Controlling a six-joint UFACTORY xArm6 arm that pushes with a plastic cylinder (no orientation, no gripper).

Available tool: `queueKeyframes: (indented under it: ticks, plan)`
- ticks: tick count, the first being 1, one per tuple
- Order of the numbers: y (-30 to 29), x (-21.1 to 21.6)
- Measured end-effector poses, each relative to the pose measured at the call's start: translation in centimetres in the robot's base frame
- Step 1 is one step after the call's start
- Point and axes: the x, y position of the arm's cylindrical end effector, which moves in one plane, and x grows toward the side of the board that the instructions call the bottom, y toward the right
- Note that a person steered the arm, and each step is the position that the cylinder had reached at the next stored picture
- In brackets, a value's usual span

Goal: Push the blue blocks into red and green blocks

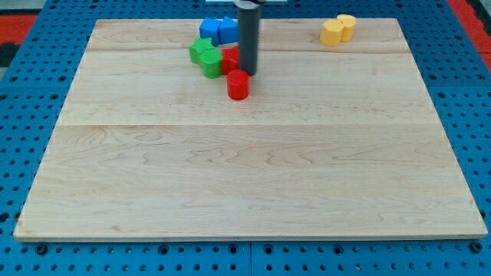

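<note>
Near the view's top, left of centre, my tip [248, 73] rests on the wooden surface [245, 169], touching or just beside the right edge of a red block [229, 59] and just above a red cylinder [238, 85]. No fingers exist on this rod, so nothing is held. Two green blocks [205, 57] sit touching the red block's left side. Two blue blocks [219, 31] lie side by side just above that cluster, apparently a sliver apart from it. To push well, I judge the tip should circle to the blue pair's far side and drive them toward the view's bottom. The rod stands upright, entering from the view's top. Two yellow blocks [338, 30] lie well apart at the right.
</note>
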Motion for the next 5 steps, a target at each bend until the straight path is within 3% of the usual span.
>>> queueKeyframes:
  ticks: [2, 3, 5]
  plan:
    - [-0.3, -1.1]
    - [5.3, -1.8]
    - [11.4, -12.6]
